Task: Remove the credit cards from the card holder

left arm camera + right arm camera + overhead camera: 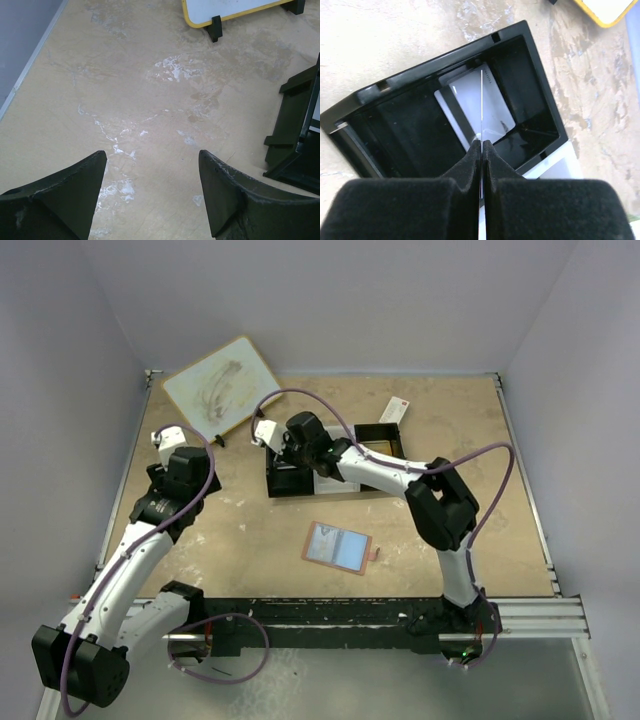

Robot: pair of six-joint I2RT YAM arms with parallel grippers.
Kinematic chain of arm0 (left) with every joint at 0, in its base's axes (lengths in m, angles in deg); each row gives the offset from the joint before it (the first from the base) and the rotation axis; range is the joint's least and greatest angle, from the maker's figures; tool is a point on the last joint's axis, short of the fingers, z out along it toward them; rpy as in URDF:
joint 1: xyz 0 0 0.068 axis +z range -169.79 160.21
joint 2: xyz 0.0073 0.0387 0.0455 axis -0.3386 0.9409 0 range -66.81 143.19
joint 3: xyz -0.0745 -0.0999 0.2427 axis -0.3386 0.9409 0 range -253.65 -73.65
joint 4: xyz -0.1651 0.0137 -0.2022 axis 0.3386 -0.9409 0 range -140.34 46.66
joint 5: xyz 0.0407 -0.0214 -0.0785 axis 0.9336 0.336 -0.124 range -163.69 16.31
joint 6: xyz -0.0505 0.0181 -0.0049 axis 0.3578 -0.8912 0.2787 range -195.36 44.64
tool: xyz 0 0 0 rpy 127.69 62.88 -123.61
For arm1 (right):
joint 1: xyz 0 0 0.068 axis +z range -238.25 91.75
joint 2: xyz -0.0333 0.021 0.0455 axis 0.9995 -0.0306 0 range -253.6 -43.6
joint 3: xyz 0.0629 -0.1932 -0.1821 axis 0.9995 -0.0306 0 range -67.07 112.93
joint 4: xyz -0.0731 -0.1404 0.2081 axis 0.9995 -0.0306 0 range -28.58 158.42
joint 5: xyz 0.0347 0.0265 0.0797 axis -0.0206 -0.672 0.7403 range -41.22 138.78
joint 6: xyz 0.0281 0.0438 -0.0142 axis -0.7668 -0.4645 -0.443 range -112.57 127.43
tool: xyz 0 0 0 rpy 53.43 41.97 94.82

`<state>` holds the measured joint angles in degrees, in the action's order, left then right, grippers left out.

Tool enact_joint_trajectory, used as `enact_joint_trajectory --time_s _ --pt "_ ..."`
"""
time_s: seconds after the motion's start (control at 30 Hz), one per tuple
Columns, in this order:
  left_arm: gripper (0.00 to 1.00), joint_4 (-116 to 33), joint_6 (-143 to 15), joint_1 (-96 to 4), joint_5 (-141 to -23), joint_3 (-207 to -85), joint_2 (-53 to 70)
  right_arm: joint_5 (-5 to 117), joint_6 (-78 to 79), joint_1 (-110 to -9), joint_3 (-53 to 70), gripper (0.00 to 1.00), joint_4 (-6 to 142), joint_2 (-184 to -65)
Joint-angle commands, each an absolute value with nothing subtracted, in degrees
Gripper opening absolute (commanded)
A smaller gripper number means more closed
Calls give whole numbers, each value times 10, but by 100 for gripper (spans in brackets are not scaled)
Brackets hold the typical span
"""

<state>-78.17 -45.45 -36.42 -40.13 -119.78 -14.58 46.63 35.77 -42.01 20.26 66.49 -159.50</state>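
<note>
Right gripper (481,145): fingers pressed together, pinching a thin card (481,125) that is seen edge-on, so its face cannot be made out.
Held card's place: above the compartment at the left end of a black tray (445,55), which sits around the middle of the table (450,530).
Inside that compartment: a grey card (492,107) lies flat at a slant. A second pale card edge (445,105) sticks out from under its left side.
Card holder (337,547): lies open and flat between the tray and the table's near edge, its bluish inside facing up. It is well apart from both grippers.
Left gripper (152,160): fingers spread with nothing between them, over bare table near the left edge.
Board (220,385): white with a yellow rim, propped at the far left corner.
Packet (395,410): white with a red end, just beyond the tray toward the far edge.
</note>
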Motion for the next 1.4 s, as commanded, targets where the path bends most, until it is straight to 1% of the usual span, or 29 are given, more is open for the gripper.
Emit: enact_joint_trajectory --time_s 0.0,0.27,0.33,0.53,0.7,0.8,0.87,0.93,0.97,1.07,1.17,1.23,1.3,1.37 --pt "72 -766 -452 -364 -386 -1206 -155 435 431 -416 258 0 645 -1617" --pt "73 -765 -451 -364 -387 -1206 -164 380 489 -414 272 0 666 -1655" --pt "73 -766 -452 -363 -387 -1206 -164 369 508 -413 271 2 681 -1662" --pt "73 -766 -451 -364 -383 -1206 -166 335 539 -405 288 2 696 -1698" --pt "73 -765 -452 -364 -385 -1206 -166 326 563 -404 276 6 712 -1698" --pt "73 -765 -452 -364 -386 -1206 -164 331 570 -403 265 12 711 -1695" --pt "73 -765 -452 -364 -386 -1206 -163 343 573 -403 258 13 706 -1689" --pt "73 -765 -452 -364 -387 -1205 -163 368 568 -403 256 20 694 -1683" --pt "73 -765 -452 -364 -387 -1205 -163 375 567 -403 258 23 685 -1682" --pt "73 -765 -452 -364 -388 -1205 -163 371 549 -404 266 25 679 -1677" --pt "73 -765 -453 -364 -389 -1206 -161 378 532 -404 265 30 675 -1657" --pt "73 -765 -453 -364 -390 -1206 -160 392 514 -405 258 30 679 -1638" --pt "73 -765 -453 -364 -391 -1206 -160 405 496 -406 250 36 682 -1616" --pt "73 -765 -454 -364 -392 -1205 -160 414 471 -407 235 37 688 -1589"
